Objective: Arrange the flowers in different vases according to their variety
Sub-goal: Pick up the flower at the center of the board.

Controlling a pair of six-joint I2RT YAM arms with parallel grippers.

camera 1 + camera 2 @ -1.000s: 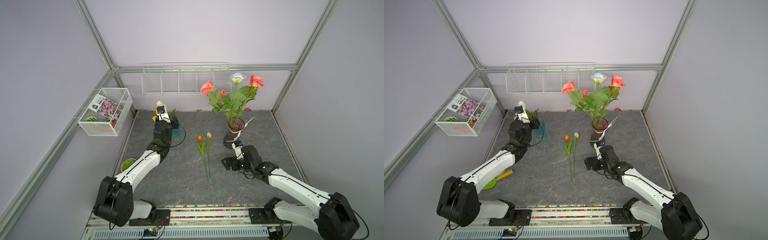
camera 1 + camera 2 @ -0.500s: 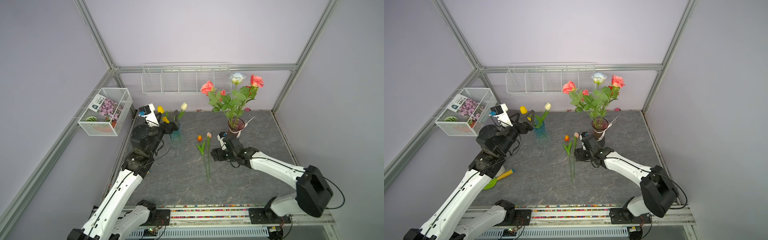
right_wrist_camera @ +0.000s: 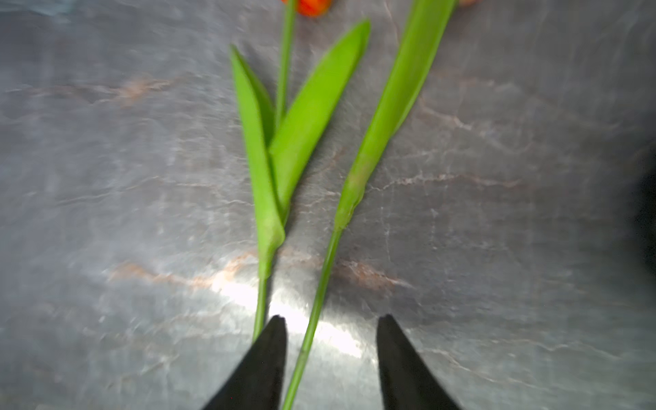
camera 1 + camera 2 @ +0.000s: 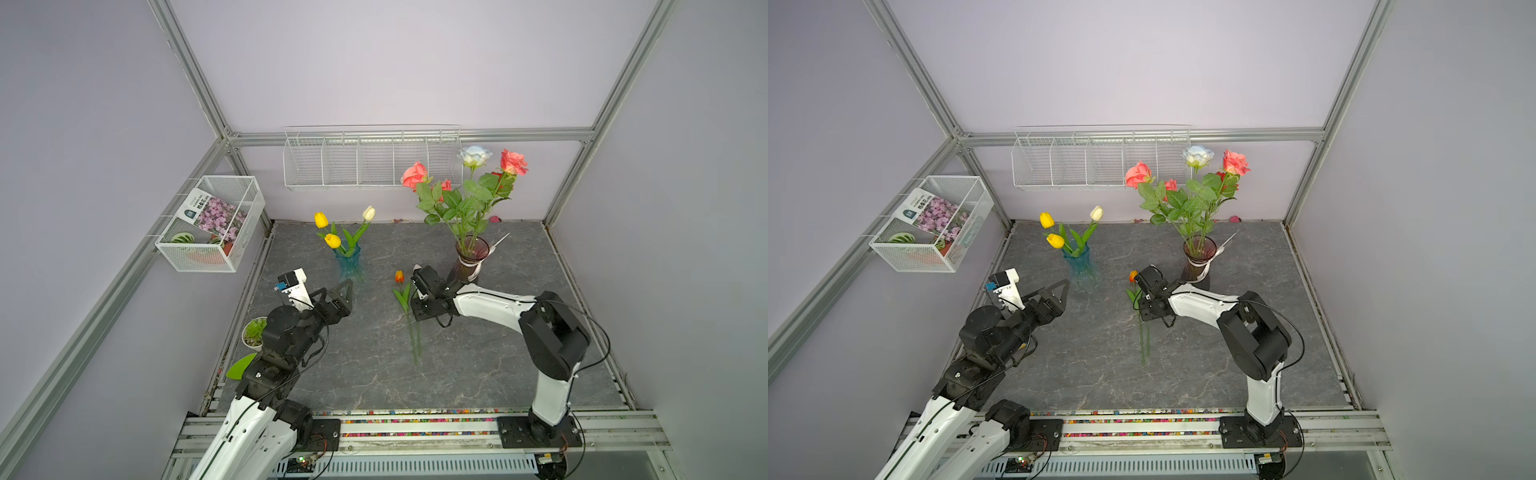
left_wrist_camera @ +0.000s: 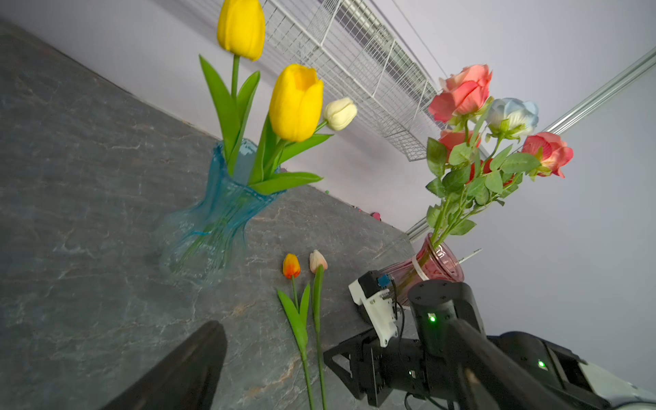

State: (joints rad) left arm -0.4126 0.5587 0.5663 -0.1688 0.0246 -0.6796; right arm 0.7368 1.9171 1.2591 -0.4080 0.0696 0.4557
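Jaws: right gripper (image 3: pixel 332 316) parted astride slim green stem of pale peach fabric tulip (image 3: pixel 322 277), seemingly not yet touching; left gripper (image 4: pixel 334 293) spread, empty.
Handling: light, floppy; pinch bare lower stem.

Orange tulip (image 4: pixel 399 276) lies flat between teal vase (image 4: pixel 348 266) and maroon vase (image 4: pixel 469 259) — right hand (image 4: pixel 417 308) just beside its stem.

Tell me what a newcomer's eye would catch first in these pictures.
Coral-pink, red and white-blue roses tower from a dark pink glass vase at back right. Left of them, yellow and cream tulips stand in a teal-blue ribbed glass vase. In the middle of the grey marbled table lie two loose green-stemmed tulips, the right gripper straddling one stem, jaws open.
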